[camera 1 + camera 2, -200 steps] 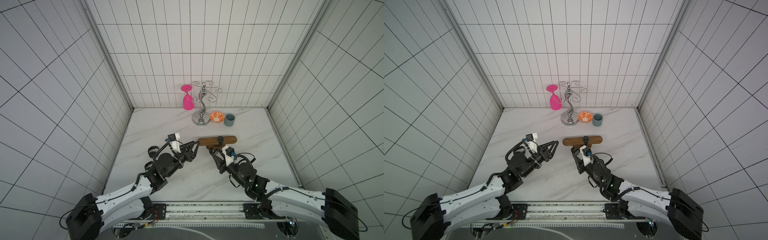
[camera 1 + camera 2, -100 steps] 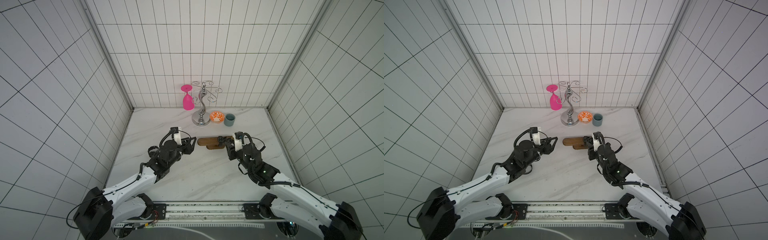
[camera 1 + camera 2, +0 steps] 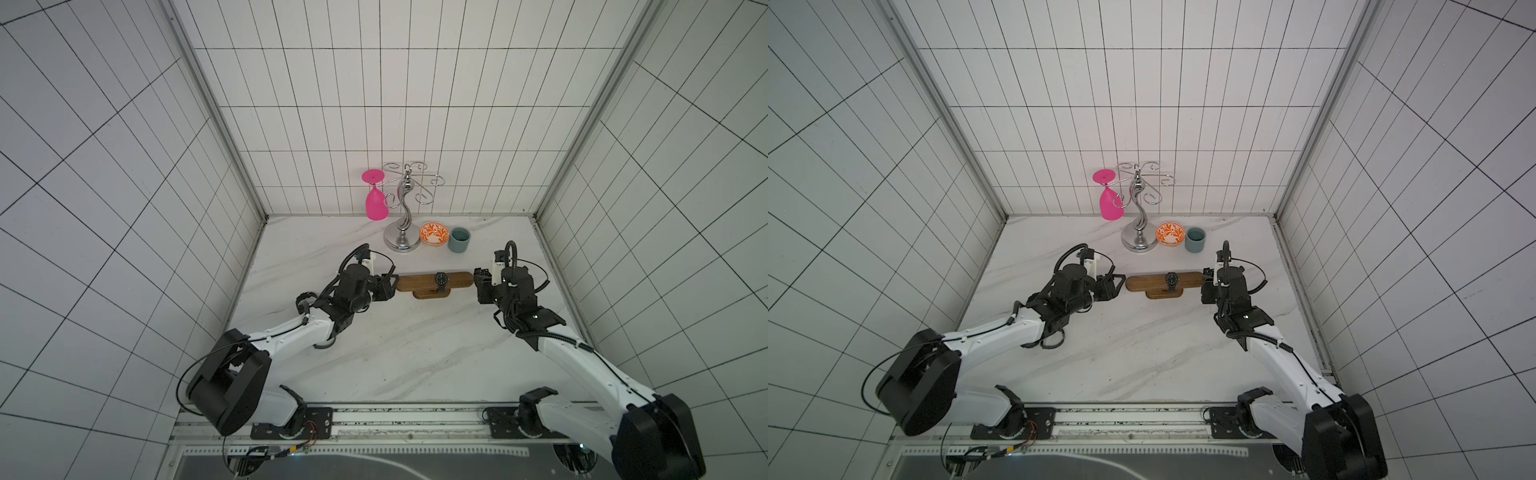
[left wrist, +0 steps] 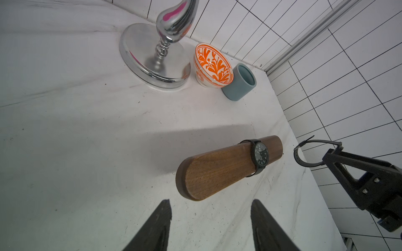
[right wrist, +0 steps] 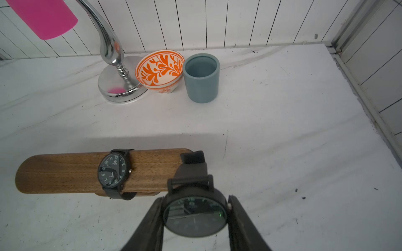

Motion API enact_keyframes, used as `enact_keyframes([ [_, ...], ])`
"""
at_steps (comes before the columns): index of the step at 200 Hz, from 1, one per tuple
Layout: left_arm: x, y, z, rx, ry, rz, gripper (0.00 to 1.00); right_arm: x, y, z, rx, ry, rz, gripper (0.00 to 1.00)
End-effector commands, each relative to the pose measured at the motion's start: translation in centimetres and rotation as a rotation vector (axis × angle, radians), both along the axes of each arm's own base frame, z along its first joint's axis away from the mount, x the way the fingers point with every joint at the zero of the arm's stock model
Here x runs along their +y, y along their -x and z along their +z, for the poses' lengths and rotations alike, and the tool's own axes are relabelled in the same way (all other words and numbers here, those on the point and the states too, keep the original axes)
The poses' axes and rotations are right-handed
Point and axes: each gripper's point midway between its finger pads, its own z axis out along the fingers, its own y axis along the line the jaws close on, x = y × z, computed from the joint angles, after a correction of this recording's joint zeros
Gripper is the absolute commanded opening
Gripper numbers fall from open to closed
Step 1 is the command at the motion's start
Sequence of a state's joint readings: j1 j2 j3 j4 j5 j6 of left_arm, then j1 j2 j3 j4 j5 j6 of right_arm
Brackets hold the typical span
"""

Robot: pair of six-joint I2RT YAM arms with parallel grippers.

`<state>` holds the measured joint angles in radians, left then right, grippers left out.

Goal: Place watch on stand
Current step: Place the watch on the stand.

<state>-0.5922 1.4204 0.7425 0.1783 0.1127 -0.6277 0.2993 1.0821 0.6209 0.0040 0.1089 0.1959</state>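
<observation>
The right gripper (image 5: 195, 198) is clamping a black watch (image 5: 194, 216) by the sides of its round case and is holding it just off the right end of the stand (image 5: 65, 173), above the marble table (image 5: 282, 141). Its strap (image 5: 192, 169) is curling away from the case toward that rounded end, though I cannot tell whether it is buckled shut. The left gripper (image 4: 210, 203) is waiting empty with its fingers apart, just short of the stand's opposite end. To my eye the step in hand is threading the strap over the bar. Doing it well is calling for lining the loop's opening squarely with the bar's end, then sliding along its length rather than pressing down, ideally with the left gripper bracing the far end so the base is not skidding. A second watch (image 5: 113, 171) is already sitting wrapped round the middle of the bar, so the slide should be stopping short of it. The held watch is looking dark all over, its glossy glass catching reflections above a slim matte band
</observation>
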Motion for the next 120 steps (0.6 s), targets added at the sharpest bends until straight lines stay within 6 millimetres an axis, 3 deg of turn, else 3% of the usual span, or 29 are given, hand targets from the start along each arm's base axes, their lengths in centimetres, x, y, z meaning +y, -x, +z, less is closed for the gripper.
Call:
enact_keyframes([
  [1, -1.0, -0.1, -0.5, 0.03, 0.011, -0.054, 0.58, 0.1, -2.1, 4.6, -0.078, -0.069, -0.012, 0.41],
  [61, -1.7, -0.5, -2.0, 0.062, 0.016, -0.068, 0.58, -1.2, -3.6, 2.6, -0.014, -0.064, -0.062, 0.41],
  [120, -3.1, -1.0, -3.6, 0.117, 0.028, -0.106, 0.48, -0.7, -5.0, 1.1, 0.047, -0.07, -0.042, 0.42],
])
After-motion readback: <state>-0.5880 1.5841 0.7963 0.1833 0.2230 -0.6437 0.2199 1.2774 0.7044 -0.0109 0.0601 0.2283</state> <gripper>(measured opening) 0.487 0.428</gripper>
